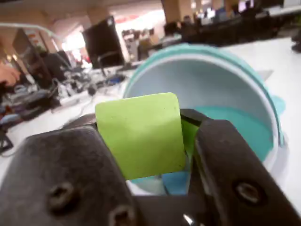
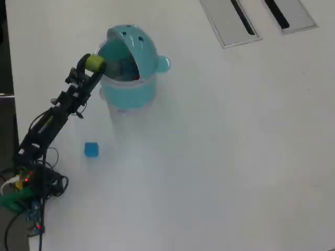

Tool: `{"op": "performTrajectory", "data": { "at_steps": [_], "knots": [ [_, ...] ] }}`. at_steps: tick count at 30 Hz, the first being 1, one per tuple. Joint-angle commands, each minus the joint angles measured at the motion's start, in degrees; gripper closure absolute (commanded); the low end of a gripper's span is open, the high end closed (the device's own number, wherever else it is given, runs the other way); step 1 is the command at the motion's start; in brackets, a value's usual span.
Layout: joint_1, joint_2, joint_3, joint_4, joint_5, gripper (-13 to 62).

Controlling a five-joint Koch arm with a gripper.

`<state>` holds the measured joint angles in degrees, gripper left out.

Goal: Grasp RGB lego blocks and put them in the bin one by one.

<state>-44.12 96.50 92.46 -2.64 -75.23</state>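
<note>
While the blue block [image 2: 91, 149] lies alone on the white table [image 2: 220, 157] at the left of the overhead view, the gripper [image 2: 95, 63] clamps the yellow-green block [image 1: 141, 134] at the rim of the teal bin [image 2: 131, 86], lid [image 2: 140, 46] tipped back, something red inside.

In the overhead view the bin [image 2: 131, 78] stands at the table's [image 2: 220, 157] eleven o'clock. The gripper [image 2: 94, 64] sits at the bin's nine o'clock rim, with a lego block [image 2: 94, 63] between its jaws. Another block [image 2: 91, 149] lies on the table at the bin's seven o'clock, well apart. Two slotted panels [image 2: 230, 21] lie at one o'clock.
</note>
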Motion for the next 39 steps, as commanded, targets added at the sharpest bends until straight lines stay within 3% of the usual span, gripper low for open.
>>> {"op": "performTrajectory", "data": {
  "at_steps": [1,14,19,22,39],
  "knots": [
    [-1.0,-1.8,-8.7,-1.1,-1.1,34.5],
    [1.8,-19.8,-30.4,3.6,-1.7,34.2],
    [4.7,-20.7,-30.1,5.1,-8.3,23.7],
    [4.3,-18.3,-24.9,4.6,-13.5,19.3],
    [4.9,5.7,7.1,1.7,-16.1,19.4]
  ]
}}
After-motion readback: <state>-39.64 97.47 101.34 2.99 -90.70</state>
